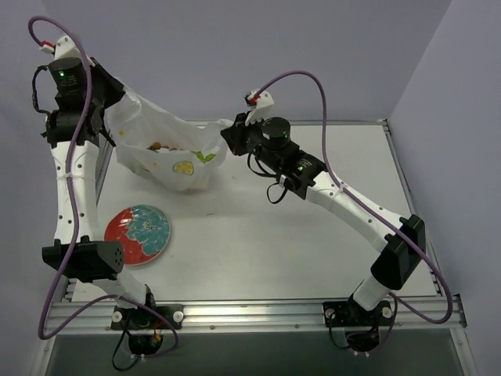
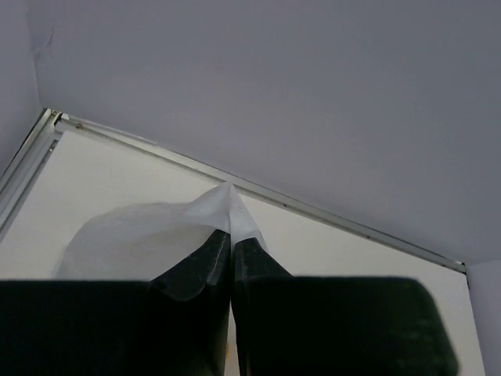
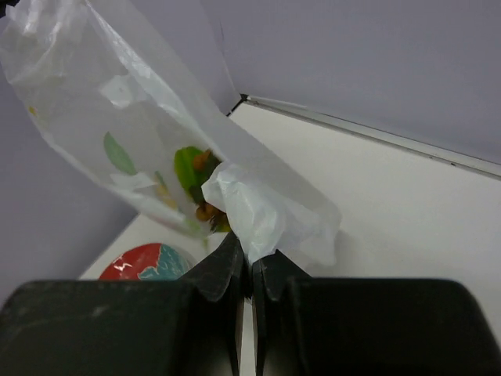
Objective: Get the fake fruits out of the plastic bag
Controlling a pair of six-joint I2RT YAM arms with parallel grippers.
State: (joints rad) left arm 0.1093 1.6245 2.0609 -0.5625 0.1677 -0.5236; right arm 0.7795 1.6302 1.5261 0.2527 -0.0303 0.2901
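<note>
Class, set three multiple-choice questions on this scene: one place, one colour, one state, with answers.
1. Where is the plate relative to the plastic bag? A inside it; B on the table, between it and the near edge; C behind it.
2. Which colours show on the plate? A black and yellow; B purple only; C red and teal.
3. How do both arms' jaws stand? A shut on the bag's edges; B open above it; C shut on the plate.
Answers: 1 B, the top view shows it; 2 C, both colours visible; 3 A, wrist views show plastic pinched.
</note>
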